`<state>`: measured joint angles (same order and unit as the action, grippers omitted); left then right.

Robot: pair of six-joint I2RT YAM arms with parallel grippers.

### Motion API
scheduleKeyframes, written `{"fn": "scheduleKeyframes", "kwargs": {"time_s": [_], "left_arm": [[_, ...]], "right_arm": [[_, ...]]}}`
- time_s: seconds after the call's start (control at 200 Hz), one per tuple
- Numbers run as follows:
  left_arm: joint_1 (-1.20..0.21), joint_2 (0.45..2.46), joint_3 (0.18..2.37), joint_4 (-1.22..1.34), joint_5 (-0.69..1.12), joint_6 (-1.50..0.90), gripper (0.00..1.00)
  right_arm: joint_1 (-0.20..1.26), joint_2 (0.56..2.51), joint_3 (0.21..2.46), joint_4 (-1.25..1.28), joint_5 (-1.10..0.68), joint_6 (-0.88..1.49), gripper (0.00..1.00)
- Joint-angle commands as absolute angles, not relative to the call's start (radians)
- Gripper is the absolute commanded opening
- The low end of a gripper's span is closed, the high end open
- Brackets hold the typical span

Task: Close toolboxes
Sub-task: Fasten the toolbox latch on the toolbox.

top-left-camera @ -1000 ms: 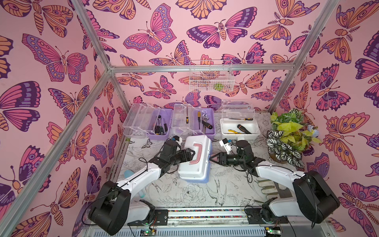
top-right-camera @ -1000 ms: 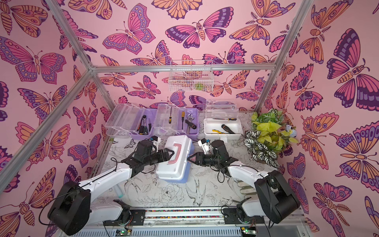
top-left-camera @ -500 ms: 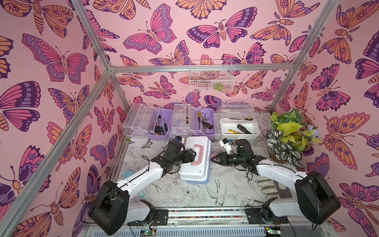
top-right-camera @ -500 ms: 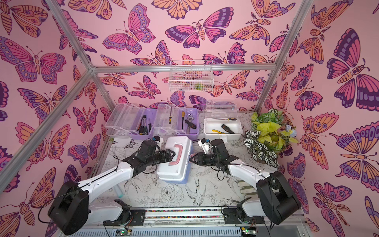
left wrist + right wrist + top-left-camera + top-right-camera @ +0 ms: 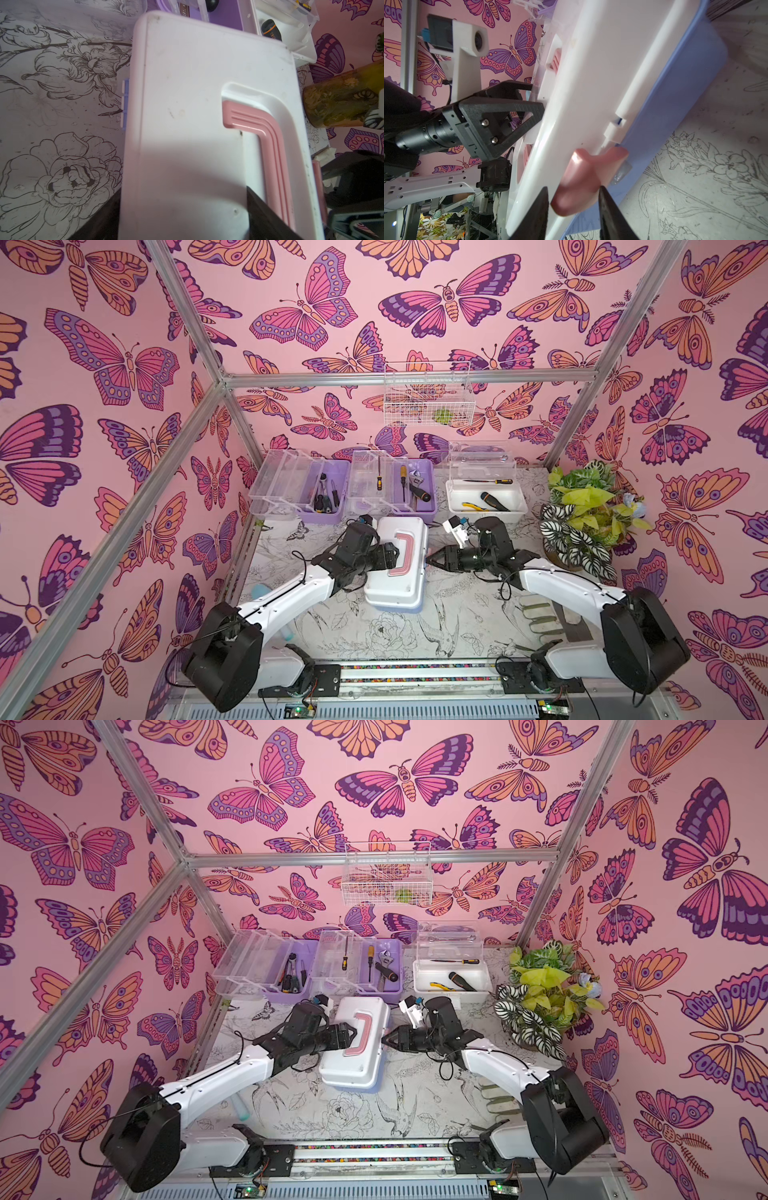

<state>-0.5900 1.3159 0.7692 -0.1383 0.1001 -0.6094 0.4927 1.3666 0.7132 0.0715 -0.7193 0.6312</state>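
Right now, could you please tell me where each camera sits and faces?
Both top views: high at the front, looking down and back over the table; both arms, left claw and right claw show.
Left wrist: over the blue toolbox, facing its white lid; own fingertips show.
Right wrist: beside the toolbox, facing its pink latch between own fingers.
Shared: the toolbox, in all.

Pink butterfly-print walls (image 5: 374,323) surround a table (image 5: 395,635) covered in ink-drawn flowers.

Light blue toolbox (image 5: 353,1085) white-lidded, handle (image 5: 405,551) pink; walls (image 5: 104,364) pink with butterflies; fingers (image 5: 500,116) black.
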Motion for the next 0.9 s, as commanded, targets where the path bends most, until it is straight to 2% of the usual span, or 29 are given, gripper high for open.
{"fn": "scheduleKeyframes", "kwargs": {"time_s": [0.0,0.09,0.18,0.376,0.521,0.661,0.896], "left_arm": [[-0.599,1.353,0.739,-0.334,0.094,-0.571,0.53],[-0.603,1.356,0.741,-0.334,0.091,-0.571,0.53],[-0.607,1.359,0.744,-0.335,0.089,-0.572,0.54],[-0.62,1.364,0.758,-0.339,0.081,-0.572,0.54],[-0.628,1.363,0.763,-0.344,0.074,-0.571,0.54],[-0.635,1.364,0.762,-0.346,0.069,-0.572,0.55],[-0.647,1.372,0.77,-0.345,0.066,-0.578,0.55]], "right_arm": [[0.499,1.367,0.741,0.031,-0.726,0.603,0.4],[0.498,1.377,0.74,0.034,-0.724,0.606,0.37],[0.498,1.386,0.742,0.039,-0.723,0.606,0.27],[0.499,1.409,0.75,0.037,-0.714,0.609,0.22],[0.499,1.426,0.76,0.014,-0.7,0.604,0.24],[0.499,1.434,0.762,0.011,-0.691,0.61,0.3],[0.499,1.445,0.758,0.018,-0.684,0.621,0.32]]}}
